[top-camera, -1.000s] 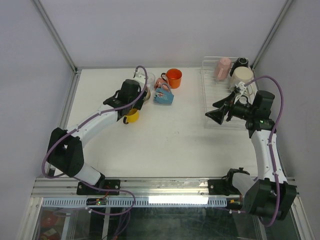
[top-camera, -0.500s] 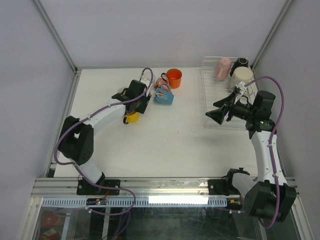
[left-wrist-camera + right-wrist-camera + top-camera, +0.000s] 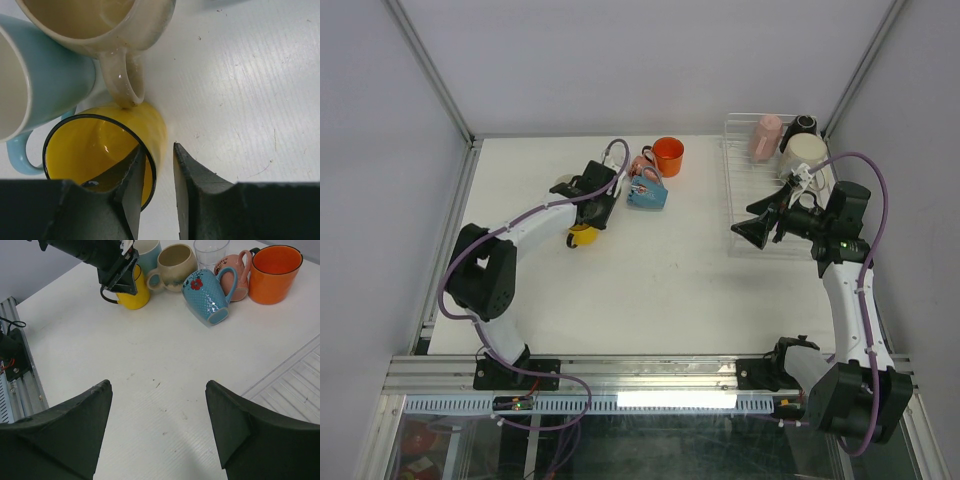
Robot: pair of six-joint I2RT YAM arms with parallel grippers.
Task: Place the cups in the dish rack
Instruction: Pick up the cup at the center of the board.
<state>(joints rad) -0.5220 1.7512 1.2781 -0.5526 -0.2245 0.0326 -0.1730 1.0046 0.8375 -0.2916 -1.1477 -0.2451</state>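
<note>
The yellow mug is glossy, with a thin black rim and a dark handle. It stands on the white counter, far left, just beside a beige mug and a pale blue mug. The left gripper sets its fingers astride the mug's wall, one inside and one outside. I cannot tell whether they press it. The right gripper, fingers spread wide and empty, hangs by the dish rack.

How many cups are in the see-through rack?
3: a pink cup in the far left corner of the clear plastic dish rack, a black mug in its far right corner, a cream mug just nearer. The right arm may hide others.
</note>
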